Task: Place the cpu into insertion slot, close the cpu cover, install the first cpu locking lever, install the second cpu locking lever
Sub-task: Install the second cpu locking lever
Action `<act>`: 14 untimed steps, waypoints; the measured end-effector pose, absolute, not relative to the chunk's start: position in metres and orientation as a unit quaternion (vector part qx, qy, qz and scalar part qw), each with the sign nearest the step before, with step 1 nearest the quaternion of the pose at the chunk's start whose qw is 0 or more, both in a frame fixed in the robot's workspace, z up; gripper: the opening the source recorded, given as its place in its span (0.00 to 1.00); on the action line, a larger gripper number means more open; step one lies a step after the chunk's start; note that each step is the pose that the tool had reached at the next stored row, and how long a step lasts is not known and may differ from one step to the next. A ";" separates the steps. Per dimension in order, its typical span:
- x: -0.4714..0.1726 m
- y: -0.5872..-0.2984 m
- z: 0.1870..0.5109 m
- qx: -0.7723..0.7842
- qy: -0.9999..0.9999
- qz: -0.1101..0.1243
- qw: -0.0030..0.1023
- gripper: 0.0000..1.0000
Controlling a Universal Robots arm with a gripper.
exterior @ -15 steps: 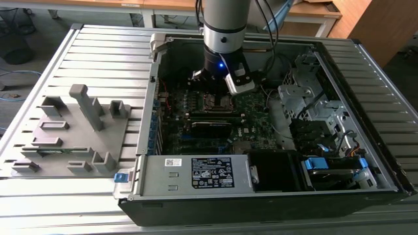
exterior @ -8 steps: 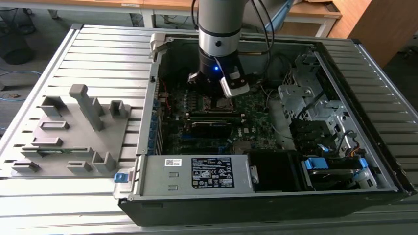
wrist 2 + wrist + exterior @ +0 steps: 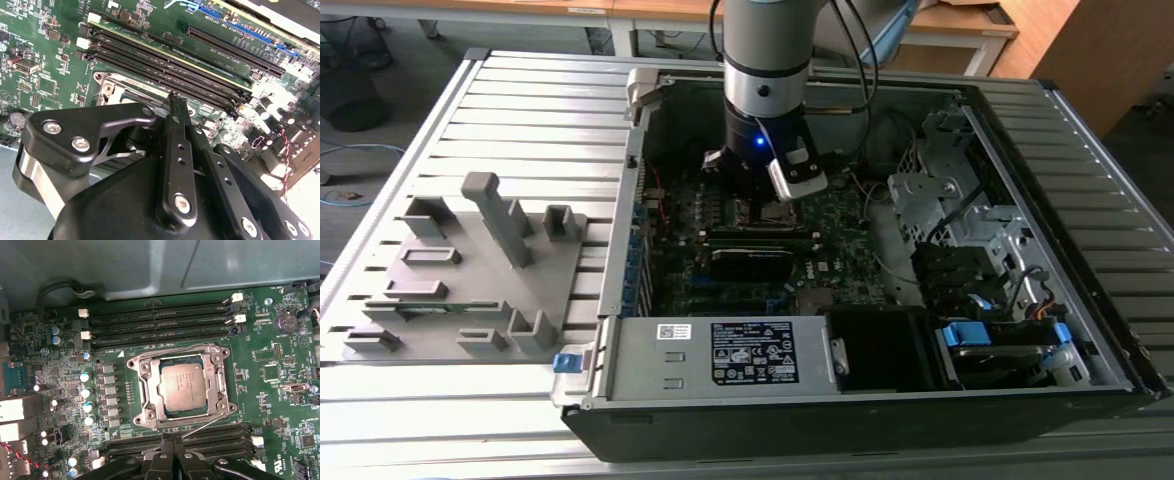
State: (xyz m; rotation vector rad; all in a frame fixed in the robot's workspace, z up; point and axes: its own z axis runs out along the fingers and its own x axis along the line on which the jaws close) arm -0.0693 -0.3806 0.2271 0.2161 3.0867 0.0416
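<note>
Grey-brown cpu (image 3: 183, 386) sits in the insertion slot (image 3: 141, 405), cpu cover (image 3: 217, 385) down around it. My pincer (image 3: 172, 444), fingers pressed together, hovers beside thin springy lever wire (image 3: 210, 423), probably slippery; I'd hook its end.

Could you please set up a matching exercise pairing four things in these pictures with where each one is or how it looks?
Things:
1. cpu
2. cpu cover
3. end effector
4. grey tray

Descriptions:
A. outside the computer case, on the exterior view's left
B. silvery frame shut around the chip
C. dull metal square seated in the socket
D. black, just beside the socket's edge

Pairs: 1-C, 2-B, 3-D, 4-A
</note>
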 end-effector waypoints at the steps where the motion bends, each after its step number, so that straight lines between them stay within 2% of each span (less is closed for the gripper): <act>1: -0.069 -0.381 0.227 0.070 0.997 0.013 0.024 0.11; 14: -0.071 -0.381 0.223 0.070 0.997 0.013 0.024 0.11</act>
